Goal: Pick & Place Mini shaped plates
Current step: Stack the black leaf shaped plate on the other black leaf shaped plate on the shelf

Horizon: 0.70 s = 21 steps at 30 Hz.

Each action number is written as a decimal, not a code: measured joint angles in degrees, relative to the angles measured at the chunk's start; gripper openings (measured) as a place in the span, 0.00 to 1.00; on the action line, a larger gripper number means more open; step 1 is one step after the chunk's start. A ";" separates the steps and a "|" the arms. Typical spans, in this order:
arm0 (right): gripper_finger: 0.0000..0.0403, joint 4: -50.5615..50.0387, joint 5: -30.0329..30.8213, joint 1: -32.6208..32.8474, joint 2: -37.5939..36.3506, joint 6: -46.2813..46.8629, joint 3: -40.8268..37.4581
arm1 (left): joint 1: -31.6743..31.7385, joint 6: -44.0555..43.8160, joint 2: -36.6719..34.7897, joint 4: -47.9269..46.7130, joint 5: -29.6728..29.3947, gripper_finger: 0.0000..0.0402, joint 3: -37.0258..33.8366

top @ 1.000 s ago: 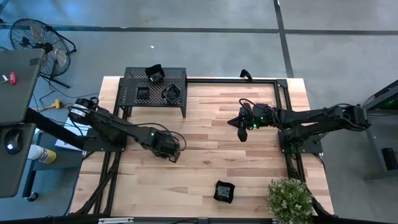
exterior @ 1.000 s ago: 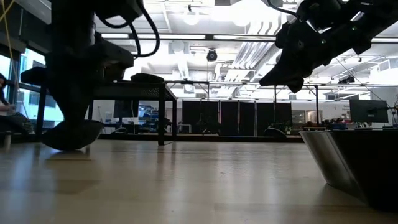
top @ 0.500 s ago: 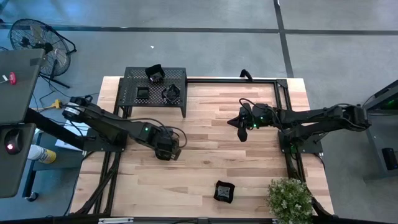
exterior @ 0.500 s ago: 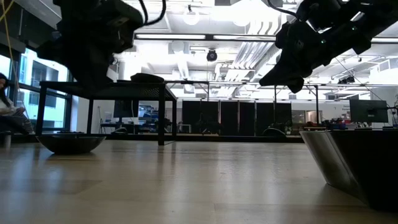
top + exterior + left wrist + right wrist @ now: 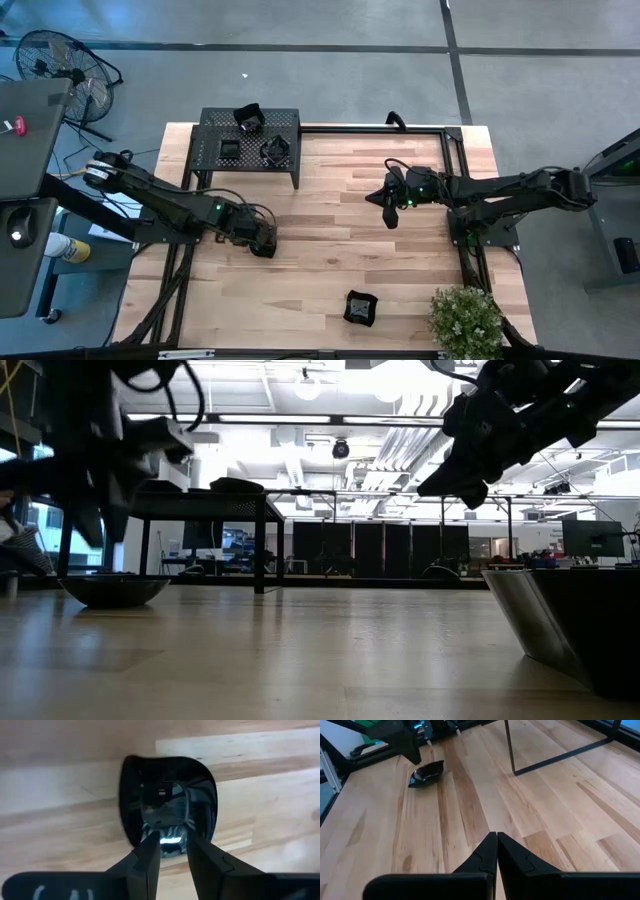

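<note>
A glossy black mini shaped plate (image 5: 167, 795), squarish with rounded corners, rests on its underside on the wooden table (image 5: 330, 260), left of the middle. It also shows in the low view (image 5: 112, 588) and the right wrist view (image 5: 426, 774). My left gripper (image 5: 172, 845) hangs open just above the plate, clear of it (image 5: 262, 243). My right gripper (image 5: 496, 839) is shut on nothing and hovers over the table's right half (image 5: 388, 207). Another plate (image 5: 361, 308) lies near the front edge. Three more plates (image 5: 249, 116) sit on the black perforated rack (image 5: 250, 133).
The rack stands on thin legs at the far left of the table. A potted plant (image 5: 465, 318) stands at the near right corner. A black frame (image 5: 455, 190) runs along the far and right edges. Bare wood lies between the two arms.
My left gripper has opened and let go of the plate. It has then risen and drawn back toward the table's left edge. The plate has settled flat on the table and stays there.
</note>
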 joint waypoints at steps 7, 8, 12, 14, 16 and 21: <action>0.02 -0.04 -0.20 0.02 0.00 0.46 0.00 | -3.05 -14.98 -0.41 5.96 -1.13 0.23 -6.44; 0.02 -0.04 -0.22 0.02 0.00 0.48 0.00 | -3.61 -16.24 -0.41 6.46 -1.82 0.23 -6.47; 0.02 0.01 -0.22 0.02 0.00 0.46 0.00 | -3.99 -17.68 -0.43 7.27 -2.94 0.23 -6.49; 0.02 0.04 -0.20 0.02 0.00 0.31 0.00 | -3.87 -17.49 -0.43 7.83 -2.55 0.23 -6.47; 0.02 0.04 -0.15 0.02 0.00 -0.04 0.00 | -3.89 -17.51 -0.43 7.45 -1.90 0.25 -6.47; 0.02 0.04 -0.13 0.02 0.00 -0.13 0.00 | -3.89 -17.97 -0.43 5.06 -1.14 0.38 -6.47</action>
